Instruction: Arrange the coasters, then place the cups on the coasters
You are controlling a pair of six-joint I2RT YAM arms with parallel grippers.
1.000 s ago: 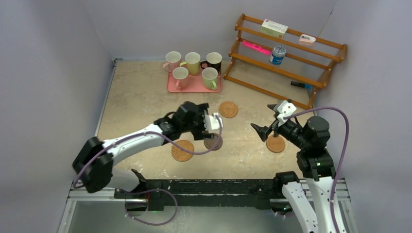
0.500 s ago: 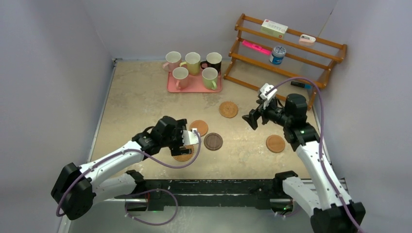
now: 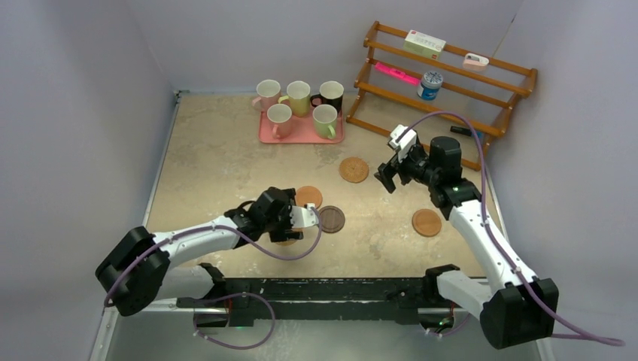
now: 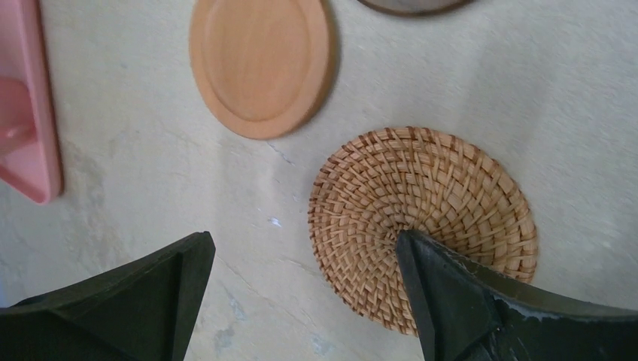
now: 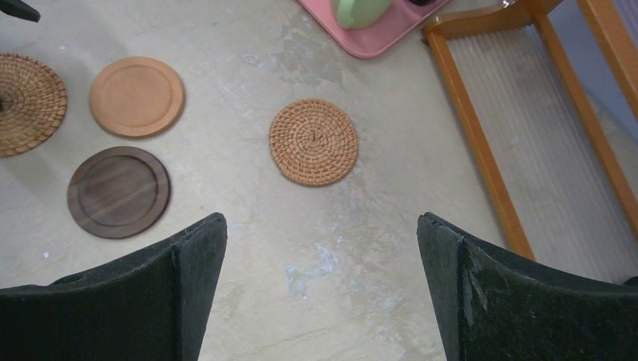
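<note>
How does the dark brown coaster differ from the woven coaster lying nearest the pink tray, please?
The dark brown coaster is smooth with a raised rim; the woven coaster is coiled fibre. The dark one is deep brown, the woven one light tan. Both are flat, round and bare on top.

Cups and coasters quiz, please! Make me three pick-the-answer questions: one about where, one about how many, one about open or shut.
1. Where are the cups?
A on the pink tray
B in a sink
C on a chair

2. How many dark brown coasters are there?
A three
B one
C none

3. How is the left gripper?
A shut on a cup
B shut on a spoon
C open

Answers: 1 A, all five stand on the tray. 2 B, only one disc is dark. 3 C, its fingers are spread wide apart.
</note>
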